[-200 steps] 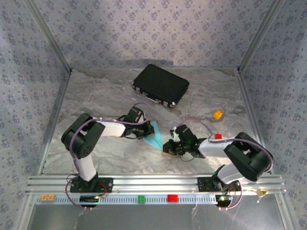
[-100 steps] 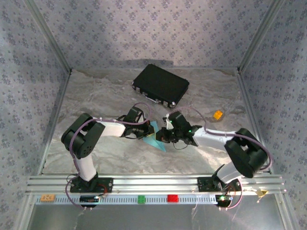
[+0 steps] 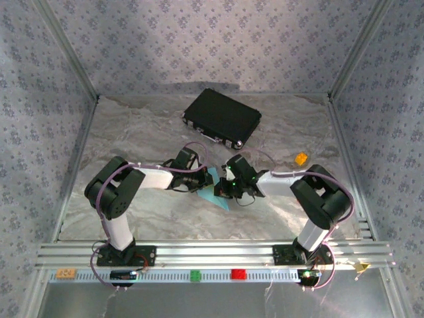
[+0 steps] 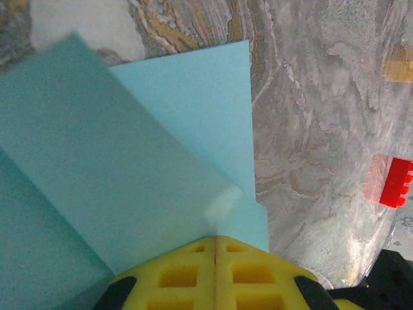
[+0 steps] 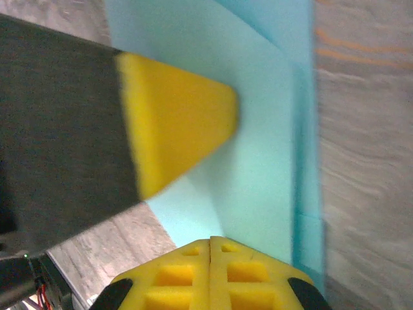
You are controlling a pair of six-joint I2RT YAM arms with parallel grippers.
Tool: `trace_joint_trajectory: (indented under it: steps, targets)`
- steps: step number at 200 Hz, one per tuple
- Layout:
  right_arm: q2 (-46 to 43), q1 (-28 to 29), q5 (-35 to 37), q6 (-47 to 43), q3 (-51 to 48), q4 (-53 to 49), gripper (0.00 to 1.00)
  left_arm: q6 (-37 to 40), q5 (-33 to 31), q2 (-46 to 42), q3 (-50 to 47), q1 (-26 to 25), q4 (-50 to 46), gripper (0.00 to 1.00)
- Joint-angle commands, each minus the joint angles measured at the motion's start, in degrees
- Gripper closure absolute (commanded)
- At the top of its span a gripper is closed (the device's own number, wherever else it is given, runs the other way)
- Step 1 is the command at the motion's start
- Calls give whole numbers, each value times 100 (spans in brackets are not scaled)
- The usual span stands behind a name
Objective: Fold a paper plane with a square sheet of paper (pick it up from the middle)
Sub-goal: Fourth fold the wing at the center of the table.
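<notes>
The partly folded light blue paper (image 3: 217, 199) lies mid-table, nearer than the black case (image 3: 222, 118). The left gripper (image 3: 201, 185) and the right gripper (image 3: 223, 191) meet on it, and each has its fingers closed tip to tip, resting on the sheet. The left wrist view shows a raised flap and a red block (image 4: 390, 183) to the right. The right wrist view shows the left arm's yellow fingertip (image 5: 181, 129) on the paper.

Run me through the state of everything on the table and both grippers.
Sheet of paper: partly folded, lying on the table.
Left gripper: fingers shut, tips on the paper.
Right gripper: fingers shut, tips on the paper.
Black case: closed, lying flat.
Orange block: loose, untouched.
</notes>
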Motion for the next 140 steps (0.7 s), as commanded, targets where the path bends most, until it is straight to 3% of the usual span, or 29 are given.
trace_joint_trajectory:
  steps: [1,45,85,140]
  targets:
    - [186,-63,21,369,-567,401,99,188,-115,135,14,3,-316,96]
    - [474,-43,-133,1035,-1261,1494,100,418,-21,91,289,16,-513,95]
    - [454,-18,-70,1132,-1202,1451,100,594,-43,-303,611,-17,-950,92]
    - [455,-6,14,1207,-1177,1433,100,202,-160,-418,280,-293,-917,96]
